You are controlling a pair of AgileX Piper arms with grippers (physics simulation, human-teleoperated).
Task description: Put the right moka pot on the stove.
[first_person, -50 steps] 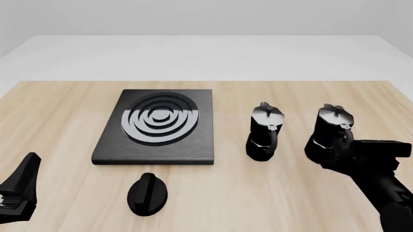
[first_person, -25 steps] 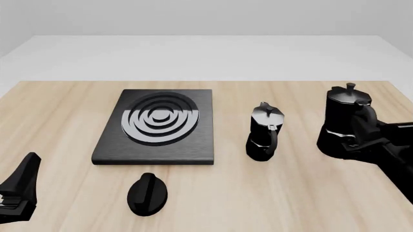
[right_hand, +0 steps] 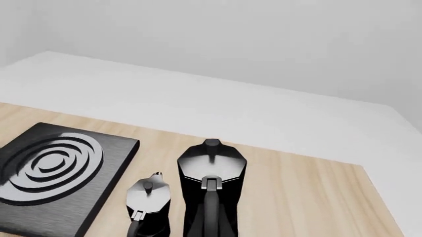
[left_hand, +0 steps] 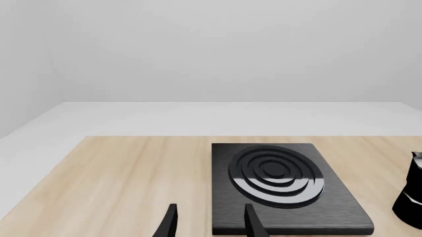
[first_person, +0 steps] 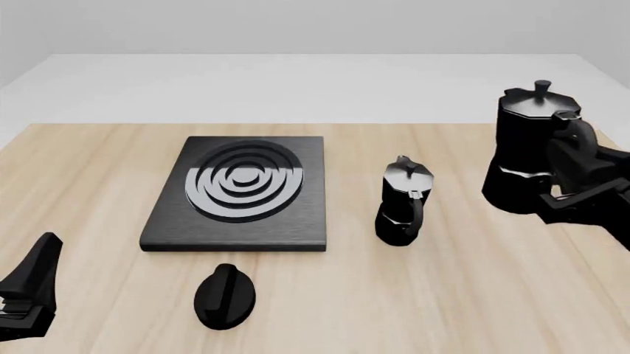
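The right moka pot (first_person: 530, 151), black and faceted with a knobbed lid, hangs in the air above the table's right side. My right gripper (first_person: 571, 178) is shut on its handle side. The right wrist view shows this pot (right_hand: 211, 190) large and close, with its twin pot (right_hand: 148, 207) beside it. The twin pot (first_person: 402, 203) stands upright on the table between the stove and the held pot. The stove (first_person: 241, 192), a black slab with silver rings, lies left of centre with nothing on it. My left gripper (left_hand: 209, 227) is open and empty, low at the near left (first_person: 28, 291).
A small black oval knob (first_person: 226, 296) lies on the wood in front of the stove. The wooden table (first_person: 325, 302) ends at a pale floor beyond its far edge. The stove (left_hand: 283, 182) sits just ahead of the left fingers.
The right gripper has lifted the right moka pot off the table and carried it upward. The left arm, the twin pot and the stove have not moved.
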